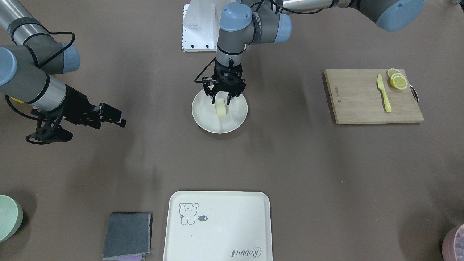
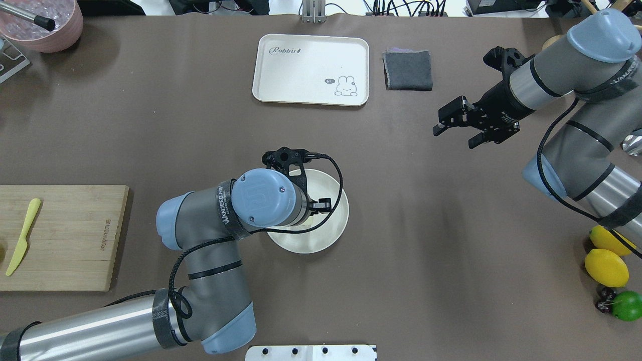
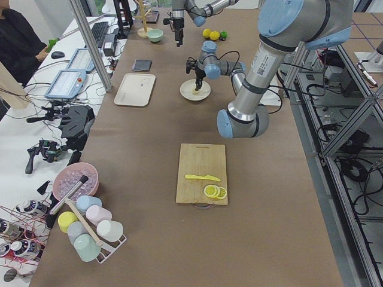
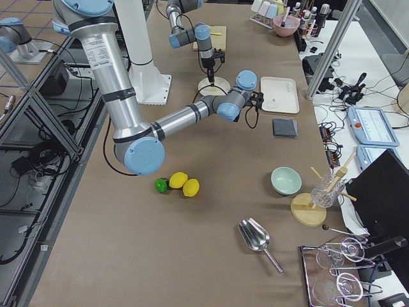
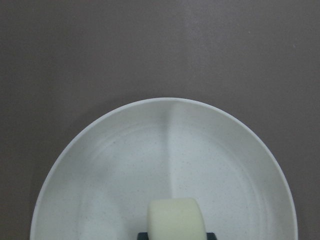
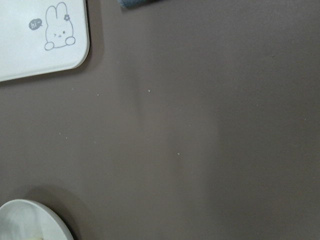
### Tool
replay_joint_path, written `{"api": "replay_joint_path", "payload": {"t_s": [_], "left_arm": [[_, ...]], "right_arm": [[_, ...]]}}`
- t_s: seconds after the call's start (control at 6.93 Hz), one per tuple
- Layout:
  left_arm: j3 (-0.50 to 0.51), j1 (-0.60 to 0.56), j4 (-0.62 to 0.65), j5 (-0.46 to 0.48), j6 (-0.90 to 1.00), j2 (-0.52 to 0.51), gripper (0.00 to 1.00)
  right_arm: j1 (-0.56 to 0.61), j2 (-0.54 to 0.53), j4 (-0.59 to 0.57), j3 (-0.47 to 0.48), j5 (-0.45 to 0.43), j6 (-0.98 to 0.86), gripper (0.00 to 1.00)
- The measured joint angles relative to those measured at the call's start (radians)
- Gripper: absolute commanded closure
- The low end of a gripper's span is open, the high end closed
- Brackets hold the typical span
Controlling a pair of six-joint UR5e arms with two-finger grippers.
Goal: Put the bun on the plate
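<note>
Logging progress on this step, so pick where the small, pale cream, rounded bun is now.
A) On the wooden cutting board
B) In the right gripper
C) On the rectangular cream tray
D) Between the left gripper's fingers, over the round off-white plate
D: the small pale cream bun sits between the fingers of the left gripper, directly over the round off-white plate.
</note>
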Motion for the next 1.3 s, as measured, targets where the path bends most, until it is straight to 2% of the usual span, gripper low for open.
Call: {"api": "replay_joint_path", "payload": {"t_s": [0.29, 0.43, 0.72, 0.87, 1.01, 1.3], "left_arm": [[-0.047, -0.050, 0.003, -0.008, 0.037, 0.020, 0.03], [-0.104, -0.115, 0.005, -0.022, 0.080, 0.076, 0.03], [-0.175, -0.275, 0.007, -0.075, 0.210, 0.212, 0.03], [-0.187, -0.355, 0.010, -0.110, 0.298, 0.265, 0.03], [-0.187, -0.456, 0.011, -0.190, 0.430, 0.325, 0.03], [-0.133, -0.730, 0.012, -0.418, 0.827, 0.453, 0.03]], "right_arm": [[0.108, -0.050, 0.001, 0.015, 0.011, -0.028, 0.00], [0.195, -0.089, -0.001, 0.014, 0.021, -0.089, 0.00], [0.350, -0.167, -0.034, -0.017, 0.030, -0.332, 0.00], [0.415, -0.189, -0.087, -0.031, 0.030, -0.478, 0.00], [0.473, -0.210, -0.158, -0.039, 0.031, -0.633, 0.00], [0.562, -0.234, -0.307, -0.071, 0.025, -0.934, 0.00]]}}
